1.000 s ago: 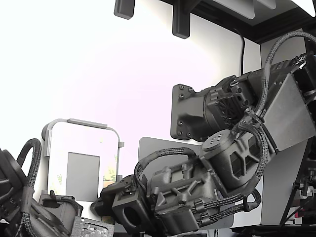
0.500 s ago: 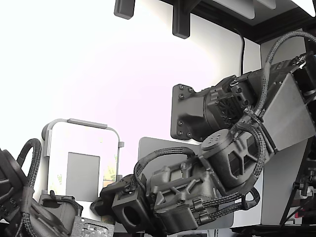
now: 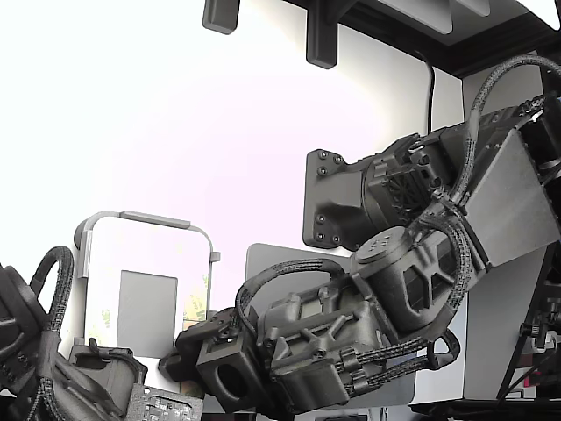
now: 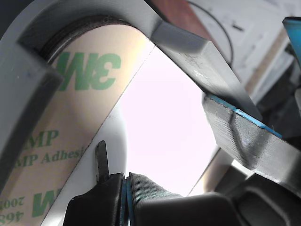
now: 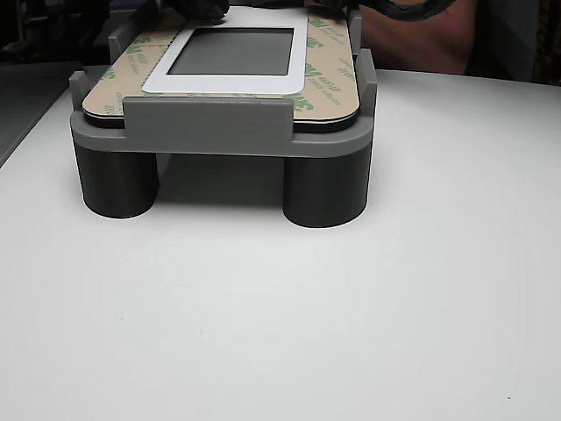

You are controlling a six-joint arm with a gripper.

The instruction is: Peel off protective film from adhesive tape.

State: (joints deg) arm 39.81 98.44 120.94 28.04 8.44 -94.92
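The protective film (image 4: 70,136) is a pale yellow strip with green logos, lying flat along the edge of the white plate (image 4: 113,141) in the grey fixture (image 4: 183,42). It fills the wrist view at close range. My gripper (image 4: 126,190) sits at the strip's inner edge, its two dark blue-lined pads pressed together, shut. Whether any film is pinched between them does not show. The adhesive tape is hidden under the film. In the exterior view the gripper (image 3: 188,344) is at the plate's lower right corner, beside the printed strip (image 3: 198,307). The other view shows the film (image 5: 326,66) framing the plate.
A plain grey patch (image 3: 147,313) sits in the middle of the plate (image 3: 114,254). The fixture (image 5: 210,123) stands on round grey legs on a white table (image 5: 280,316). The arm's bulky links (image 3: 351,333) and cables fill the exterior view's lower right. A second dark arm (image 3: 53,377) sits at its lower left.
The arm's forward links have shifted slightly to the left and up in the exterior view. The plate and film look the same.
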